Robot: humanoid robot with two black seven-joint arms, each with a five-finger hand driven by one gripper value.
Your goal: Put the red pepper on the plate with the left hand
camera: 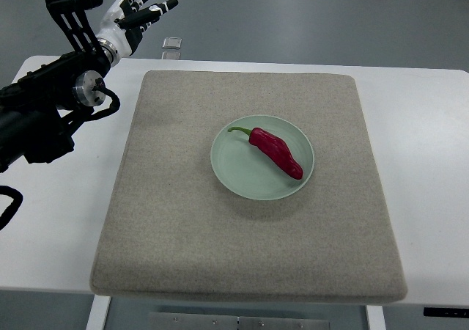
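Red pepper sits on the pale green plate, near the middle of the grey felt mat. My left hand is up at the far left corner, past the table's far edge, well apart from the pepper. Fingers spread and relaxed, holding nothing, tips aimed right and away from me. My forearm comes in from the left edge and lies over the white table, just beside the mat's left border, not over the mat.

Pepper is to the right of the hand and nearer to me. Nothing stands between them, just bare mat and a strip of table.

Edges: mat covers most of the tabletop, with white margin showing left, right and along the far side. Plate is slightly right of mat centre, with wide bare felt on all sides. Small clear object sits at the table's far edge, just right of the hand; can't tell what it is.

Pepper's long axis runs diagonal: green stem toward the far left of the plate, blunt red tip toward the near right, close to the rim. It lies flat, body right of plate centre, wholly inside the rim.
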